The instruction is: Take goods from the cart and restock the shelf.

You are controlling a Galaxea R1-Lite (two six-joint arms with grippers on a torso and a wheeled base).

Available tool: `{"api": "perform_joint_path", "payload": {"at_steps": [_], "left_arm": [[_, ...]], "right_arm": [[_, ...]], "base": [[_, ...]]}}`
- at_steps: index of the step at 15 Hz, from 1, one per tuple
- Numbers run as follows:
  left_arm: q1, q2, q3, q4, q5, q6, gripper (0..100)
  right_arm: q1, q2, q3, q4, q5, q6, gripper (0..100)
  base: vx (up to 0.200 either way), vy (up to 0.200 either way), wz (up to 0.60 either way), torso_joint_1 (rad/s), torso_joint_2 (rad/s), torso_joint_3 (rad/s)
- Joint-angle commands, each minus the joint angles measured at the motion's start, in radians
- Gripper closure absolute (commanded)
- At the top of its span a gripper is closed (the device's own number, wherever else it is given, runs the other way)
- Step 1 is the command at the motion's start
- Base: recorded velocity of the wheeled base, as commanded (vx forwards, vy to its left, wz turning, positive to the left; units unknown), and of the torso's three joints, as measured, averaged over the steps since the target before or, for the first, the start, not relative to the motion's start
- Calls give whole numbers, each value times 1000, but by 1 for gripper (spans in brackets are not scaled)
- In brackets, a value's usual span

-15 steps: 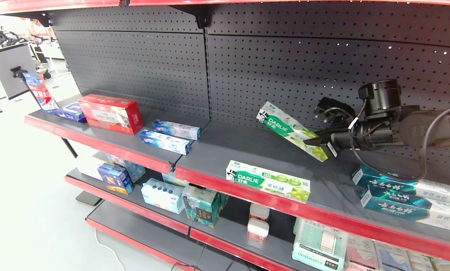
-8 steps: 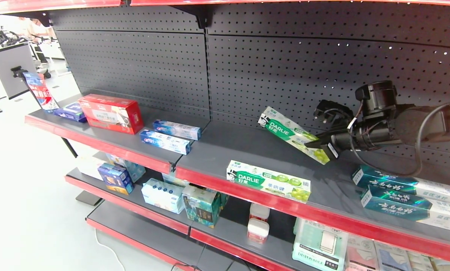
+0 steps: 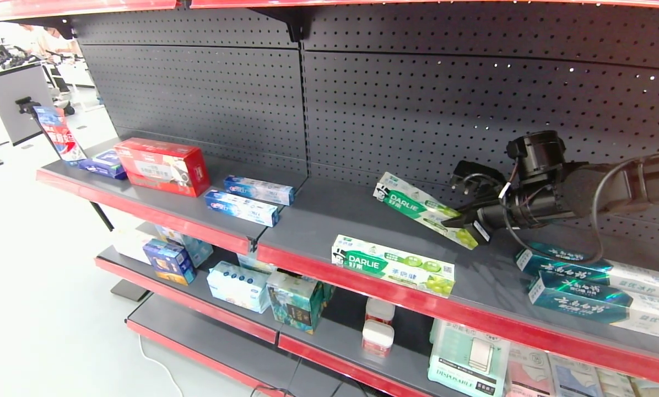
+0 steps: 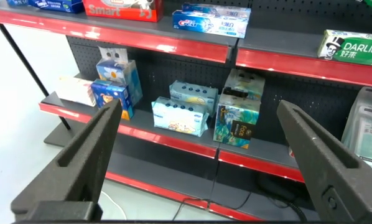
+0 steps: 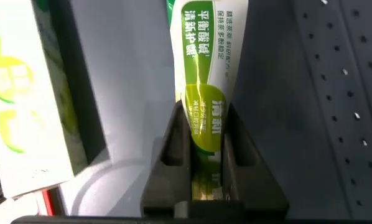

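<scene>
My right tool point(image 3: 467, 230) is clamped on one end of the green box point(image 3: 417, 205). My wrist view shows that end pinched flat between the two fingers point(image 5: 170, 146), with the rest of the box running out ahead over the shelf point(image 3: 357, 218). Over the last second I have brought the arm down and a little toward the shelf's left end. The box, which was pitched well up against the back panel point(image 3: 417, 110), now lies at a much shallower slant. Its free end has dropped close to the shelf near the back edge, though I cannot tell whether it is touching yet. The end I hold looks clear of the surface. The box sits behind its twin point(image 3: 393, 266), which lies along the front edge, and beside the teal boxes point(image 3: 594, 278) toward the right end, apart from both. I judge the carry is done and this is the set-down: lower the last bit, level the box, then let go. The risk I see is releasing while it is tilted, so that it slides or ends up skewed to the twin. My left tool point(image 4: 198, 124) hangs wide open and holds nothing, facing the lower shelves point(image 4: 173, 146).
</scene>
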Motion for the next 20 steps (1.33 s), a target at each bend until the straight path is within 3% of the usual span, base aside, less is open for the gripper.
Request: {"api": "perform_joint_path", "payload": {"at_steps": [1, 20], "left_arm": [[0, 0, 0, 0, 0, 0, 0], [0, 0, 0, 0, 0, 0, 0]], "right_arm": [[8, 3, 9, 3, -1, -5, 100], [66, 16, 29, -1, -65, -38, 100]], "base": [[0, 0, 0, 0, 0, 0], [0, 0, 0, 0, 0, 0]]}}
